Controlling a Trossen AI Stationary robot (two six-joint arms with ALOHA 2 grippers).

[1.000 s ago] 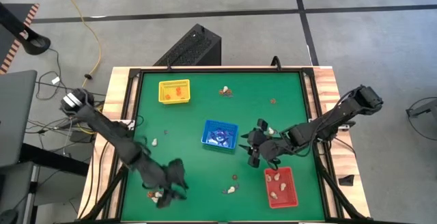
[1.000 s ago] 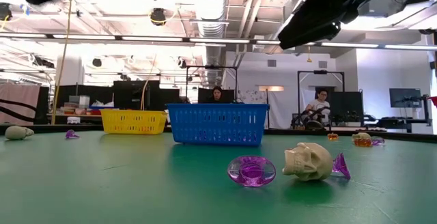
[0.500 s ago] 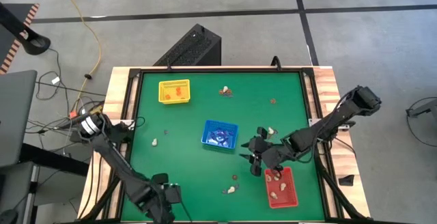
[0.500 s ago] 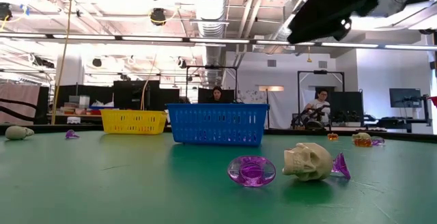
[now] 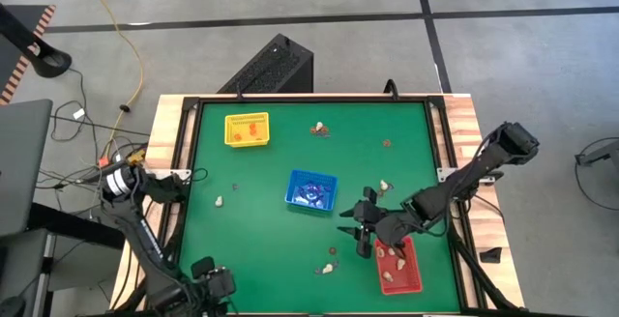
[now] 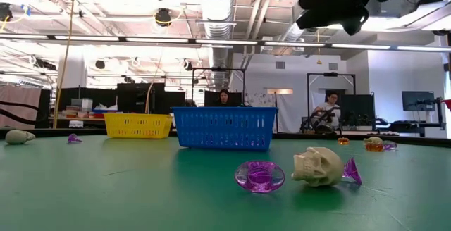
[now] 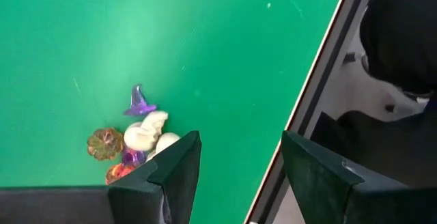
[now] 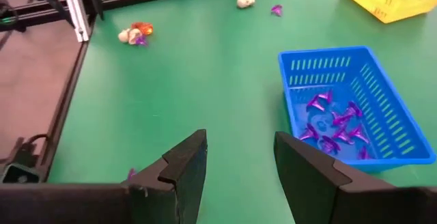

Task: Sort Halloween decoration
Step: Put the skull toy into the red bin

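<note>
The Halloween decoration lies scattered on the green table (image 5: 280,153). A cluster of cream, orange and purple trinkets (image 7: 136,138) sits by the near left corner. My left gripper (image 7: 239,162) hangs open over that corner (image 5: 219,282), the cluster just beside one finger. A cream skull (image 6: 318,166), a purple ring (image 6: 259,176) and a purple hat (image 6: 350,171) lie near the table's front middle. My right gripper (image 5: 354,238) hovers open above the table, between the blue tray (image 5: 310,190) and the red tray (image 5: 410,276); its wrist view (image 8: 239,159) looks toward the blue tray (image 8: 348,108).
A yellow tray (image 5: 247,129) with orange pieces stands far left. The blue tray holds purple pieces, the red tray cream ones. More trinkets lie at the far middle (image 5: 318,129), far right (image 5: 387,144), left (image 5: 220,202) and beside the right arm (image 5: 385,187). A black frame rail (image 7: 307,94) borders the table.
My left arm has swung toward the table's near left corner and sunk a little, its gripper turning and tipping further downward. It stays open. My right gripper has drifted toward the near edge, alongside the red tray, still open. No trinket has moved.
</note>
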